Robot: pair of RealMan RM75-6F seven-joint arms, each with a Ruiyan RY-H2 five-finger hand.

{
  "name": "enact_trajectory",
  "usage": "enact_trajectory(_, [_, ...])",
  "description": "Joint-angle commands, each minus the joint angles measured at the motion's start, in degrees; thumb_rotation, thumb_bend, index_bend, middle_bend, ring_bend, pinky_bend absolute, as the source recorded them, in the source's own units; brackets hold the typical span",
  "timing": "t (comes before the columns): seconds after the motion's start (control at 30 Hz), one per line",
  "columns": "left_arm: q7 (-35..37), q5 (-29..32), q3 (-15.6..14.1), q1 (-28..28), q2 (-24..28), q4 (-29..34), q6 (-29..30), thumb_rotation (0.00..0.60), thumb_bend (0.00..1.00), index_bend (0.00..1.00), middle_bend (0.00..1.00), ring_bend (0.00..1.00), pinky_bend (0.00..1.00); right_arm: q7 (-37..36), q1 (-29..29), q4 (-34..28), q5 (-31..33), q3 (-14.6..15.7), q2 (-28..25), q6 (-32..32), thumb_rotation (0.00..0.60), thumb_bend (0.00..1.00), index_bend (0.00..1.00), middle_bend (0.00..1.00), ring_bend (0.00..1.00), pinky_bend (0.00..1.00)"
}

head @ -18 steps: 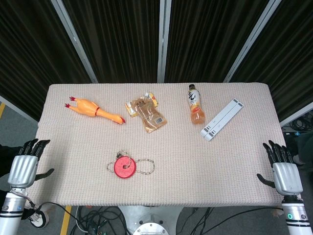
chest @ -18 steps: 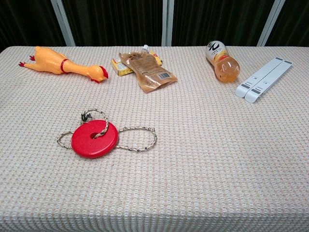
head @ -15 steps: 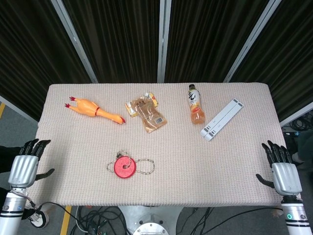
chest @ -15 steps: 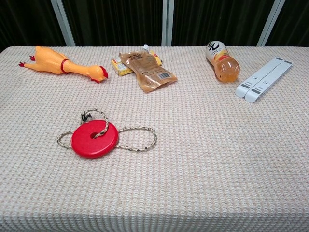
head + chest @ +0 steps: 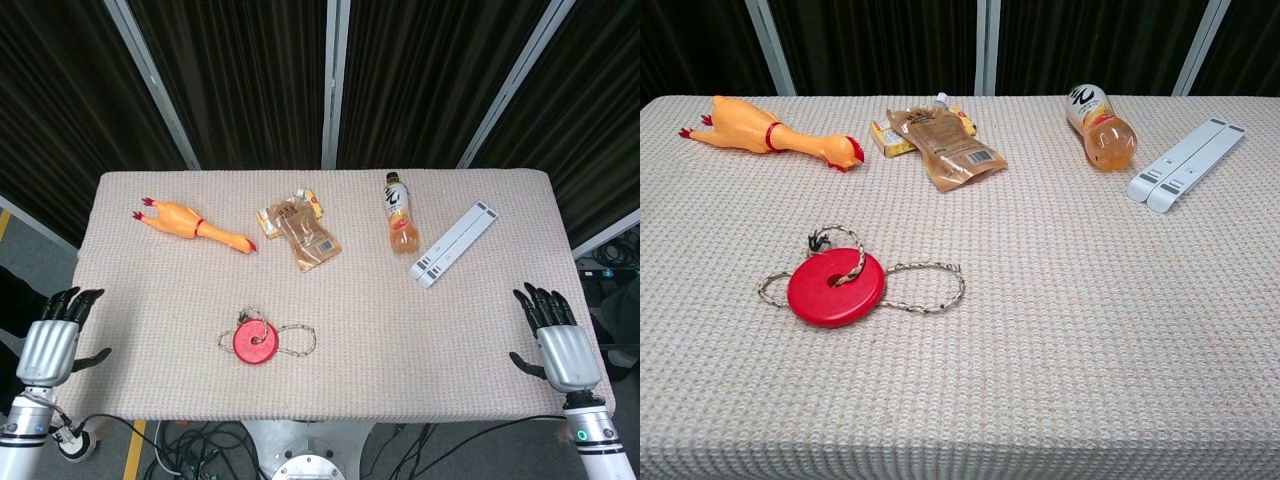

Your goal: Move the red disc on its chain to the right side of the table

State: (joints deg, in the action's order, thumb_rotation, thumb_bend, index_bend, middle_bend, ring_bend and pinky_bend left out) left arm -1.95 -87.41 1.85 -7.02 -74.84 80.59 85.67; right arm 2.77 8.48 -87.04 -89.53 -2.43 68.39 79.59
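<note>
The red disc (image 5: 254, 343) (image 5: 836, 288) lies flat on the table's front left part, a speckled cord looped out on both sides of it (image 5: 930, 286). My left hand (image 5: 51, 343) hangs off the table's left edge, fingers apart and holding nothing. At the front right corner my right hand (image 5: 559, 343) is over the table's edge, fingers spread, empty, far from the disc. Neither hand shows in the chest view.
Along the back lie a rubber chicken (image 5: 196, 225), a brown pouch on a small yellow box (image 5: 302, 232), an orange drink bottle on its side (image 5: 399, 213) and a white folded bar (image 5: 453, 243). The woven tablecloth (image 5: 400, 330) covers the table.
My right hand has shifted left, coming over the table's right edge. My left hand stayed still. The disc has not moved.
</note>
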Motion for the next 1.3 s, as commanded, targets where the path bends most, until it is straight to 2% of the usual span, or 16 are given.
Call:
enact_trajectory(0.03, [0.3, 0.2, 0.0, 0.2, -0.3, -0.4, 0.1, 0.600, 0.02, 0.16, 0.17, 0.10, 0.15, 2.5, 2.8, -1.9, -2.1, 0.3, -1.4, -3.0, 0.600, 0.08, 0.00, 0.00, 0.00, 0.00])
enact_trajectory(0.33, [0.6, 0.7, 0.4, -0.1, -0.5, -1.0, -0.3, 0.600, 0.02, 0.16, 0.17, 0.10, 0.15, 11.4, 14.7, -10.4, -5.7, -1.3, -3.3, -17.6, 0.600, 0.09, 0.00, 0.00, 0.00, 0.00])
enact_trajectory(0.5, [1.3, 1.3, 0.7, 0.2, -0.2, -1.3, -0.2, 0.600, 0.02, 0.16, 0.17, 0.10, 0.15, 14.7, 22.6, -13.5, -4.0, -2.9, -0.9, -28.5, 0.600, 0.10, 0.00, 0.00, 0.00, 0.00])
enact_trajectory(0.67, [2.0, 1.9, 0.9, 0.5, 0.2, -1.2, -0.1, 0.600, 0.02, 0.16, 0.17, 0.10, 0.15, 17.9, 29.9, -14.1, -1.9, -4.5, 3.4, -37.5, 0.600, 0.12, 0.00, 0.00, 0.00, 0.00])
enact_trajectory(0.83, [1.8, 2.5, 1.1, 0.6, 0.4, -1.0, -0.4, 0.600, 0.02, 0.16, 0.17, 0.10, 0.15, 18.5, 34.6, -12.8, 0.1, -5.5, 7.8, -41.8, 0.600, 0.12, 0.00, 0.00, 0.00, 0.00])
enact_trajectory(1.3, [1.8, 3.6, 1.7, 0.7, 0.5, -1.3, -0.8, 0.600, 0.02, 0.16, 0.17, 0.10, 0.15, 18.2, 41.9, -8.4, 6.4, -4.4, 14.2, -48.2, 0.600, 0.13, 0.00, 0.08, 0.00, 0.00])
